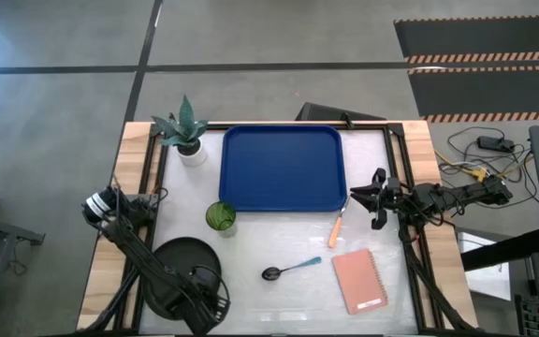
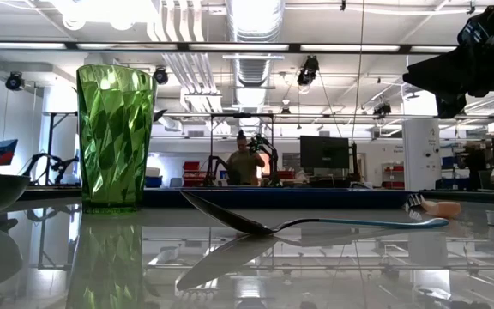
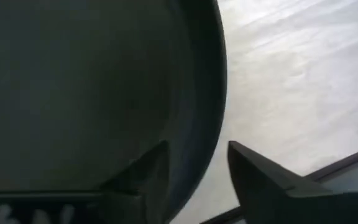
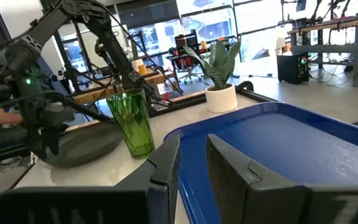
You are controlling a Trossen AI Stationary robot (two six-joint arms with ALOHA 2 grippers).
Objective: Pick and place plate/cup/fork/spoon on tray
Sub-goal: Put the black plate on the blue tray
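Note:
The black plate lies at the table's near left. My left gripper is open over its near-right rim, one finger inside the rim and one outside. The green cup stands upright between the plate and the blue tray. The orange-handled fork lies by the tray's near-right corner. The blue-handled spoon lies near the table's middle. My right gripper hovers empty just right of the tray, a narrow gap between its fingers. My left gripper stands astride the plate's near-right rim, coming from above, with one finger over the plate's inside and one outside. Bare table shows between the rim and the outer finger. Whether the inner finger touches the plate I cannot tell.
A white pot with a green plant stands at the tray's far-left corner. A pink notebook lies at the near right. Dark rails run along the table's left and right edges. Bare table lies between the plate and the spoon.

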